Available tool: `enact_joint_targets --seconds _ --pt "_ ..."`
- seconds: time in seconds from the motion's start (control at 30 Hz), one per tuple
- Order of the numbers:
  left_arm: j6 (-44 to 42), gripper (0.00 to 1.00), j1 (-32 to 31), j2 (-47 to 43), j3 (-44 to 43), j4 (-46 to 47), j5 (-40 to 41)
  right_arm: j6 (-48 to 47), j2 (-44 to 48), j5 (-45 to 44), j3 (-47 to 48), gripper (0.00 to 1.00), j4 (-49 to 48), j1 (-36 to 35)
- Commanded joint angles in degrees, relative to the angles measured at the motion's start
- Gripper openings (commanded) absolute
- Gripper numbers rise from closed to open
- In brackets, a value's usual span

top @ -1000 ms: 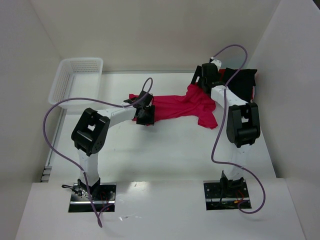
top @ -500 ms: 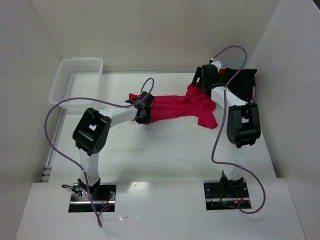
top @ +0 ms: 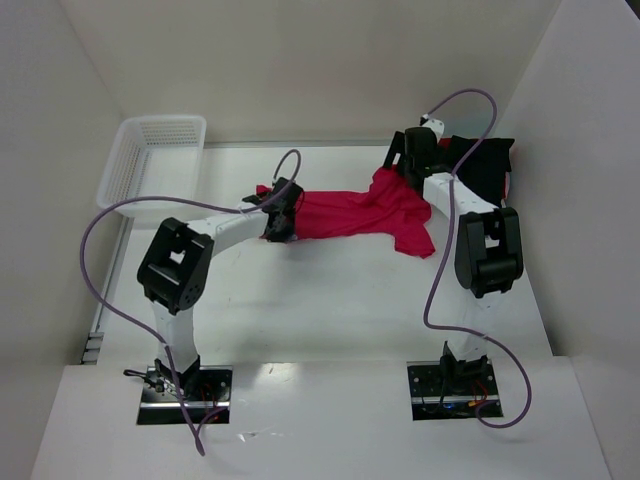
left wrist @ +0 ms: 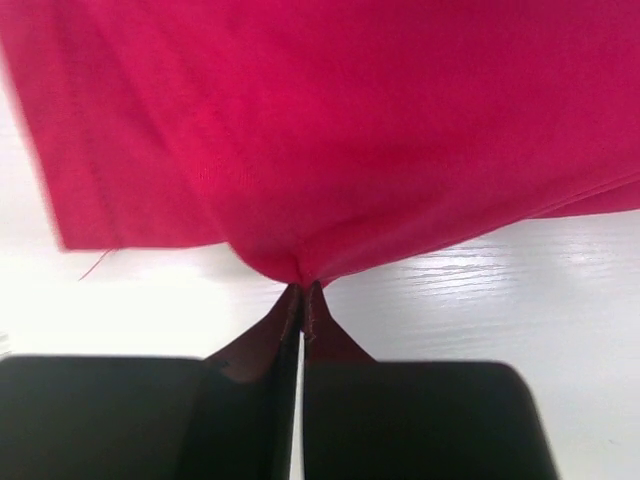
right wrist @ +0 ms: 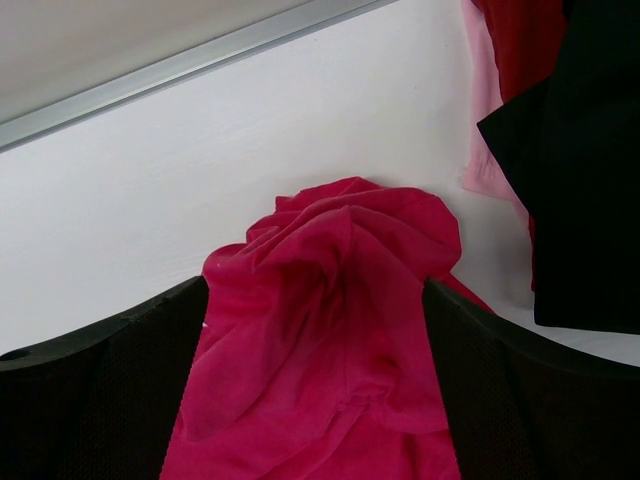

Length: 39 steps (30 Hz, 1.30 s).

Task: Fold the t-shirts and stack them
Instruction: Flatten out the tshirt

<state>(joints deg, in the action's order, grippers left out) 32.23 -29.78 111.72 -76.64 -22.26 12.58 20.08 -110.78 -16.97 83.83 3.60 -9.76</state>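
Fabric of the crimson t-shirt point(left wrist: 330, 130) is pinched between the left fingers point(left wrist: 268, 338).

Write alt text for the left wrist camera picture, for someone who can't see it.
The left end effector, dark and closed to a narrow point, is shut on a pinched fold of a crimson-red t-shirt that fills the upper part of the picture. The white table shows below the cloth on both sides.
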Motion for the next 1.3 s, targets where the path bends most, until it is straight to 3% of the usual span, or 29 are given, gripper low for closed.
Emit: enact_joint_targets --seconds 0.0,0.07,0.43,0.83,0.93,1.27 --pt "-1.73 0.00 3.67 -7.39 -1.84 -2.87 2.36 -0.30 4.08 -0.17 -0.34 0.94 -2.89 0.44" --pt "-1.73 0.00 5.86 -10.29 -1.84 -3.58 2.36 0.31 4.08 1.05 -0.34 1.00 -2.89 1.14" --pt "-5.50 0.00 11.76 -16.97 -0.18 -7.27 5.43 -0.92 5.75 7.12 -2.71 1.00 -3.42 1.67" --pt "-7.09 0.00 17.29 -14.69 -6.15 -7.27 4.91 -2.59 11.11 11.17 -12.02 1.00 -0.34 1.67" --pt "-7.61 0.00 20.63 -14.69 -6.15 -7.27 3.42 -2.59 11.11 11.17 -12.55 0.99 -0.34 1.67" --pt "-9.38 0.00 23.10 -13.11 -5.62 -6.65 3.16 -4.26 8.65 16.43 -11.41 0.95 -3.33 1.67"
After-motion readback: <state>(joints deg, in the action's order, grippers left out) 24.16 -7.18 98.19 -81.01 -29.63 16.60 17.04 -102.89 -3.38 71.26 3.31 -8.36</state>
